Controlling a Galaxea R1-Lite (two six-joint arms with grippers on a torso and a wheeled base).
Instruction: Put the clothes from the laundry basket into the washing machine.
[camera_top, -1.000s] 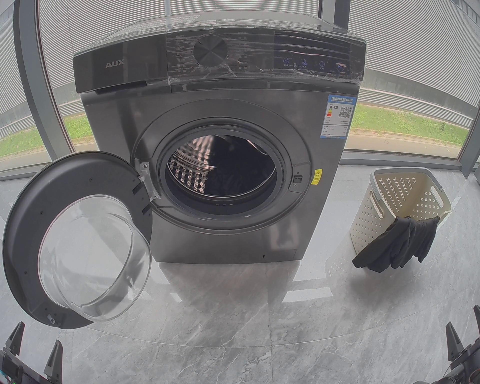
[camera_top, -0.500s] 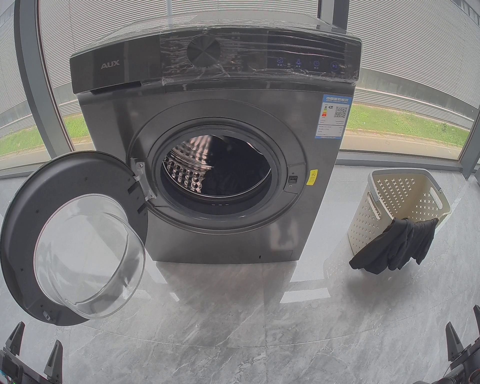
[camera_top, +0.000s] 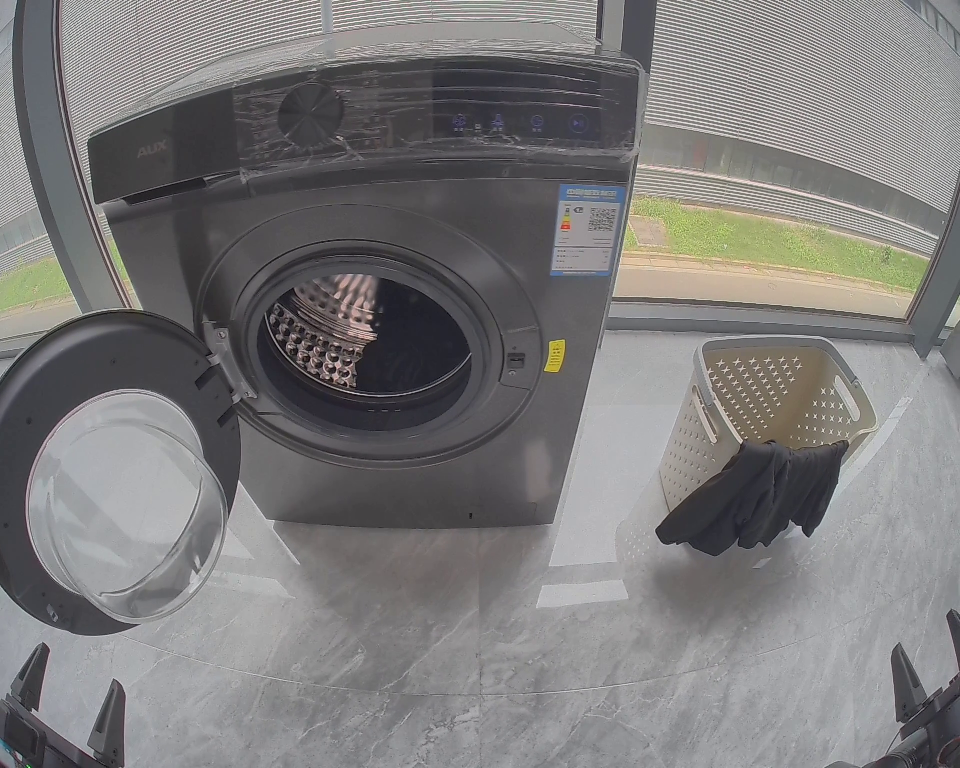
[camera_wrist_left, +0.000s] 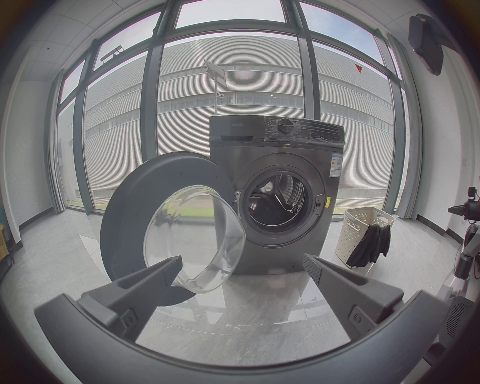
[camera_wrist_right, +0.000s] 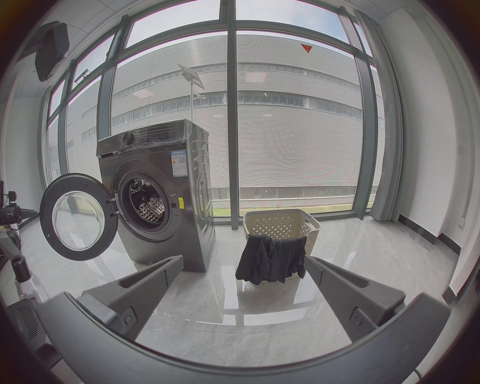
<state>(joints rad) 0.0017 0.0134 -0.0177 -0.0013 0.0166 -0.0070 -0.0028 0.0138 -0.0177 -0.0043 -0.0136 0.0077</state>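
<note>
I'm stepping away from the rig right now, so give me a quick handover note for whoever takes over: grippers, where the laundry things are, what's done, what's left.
Grippers: left gripper open and empty, low near the door; right gripper open and empty, pointing toward the basket.
Things: washing machine has its door swung wide to the robot's left, drum exposed. The basket stands on the floor to the machine's right, with dark clothes draped over its near rim.
Done: door open.
Left: grab the clothes and put them in the drum.

Head view looks down; both low wrist views face the washing machine (camera_wrist_left: 280, 150) and laundry basket (camera_wrist_left: 348, 235).
</note>
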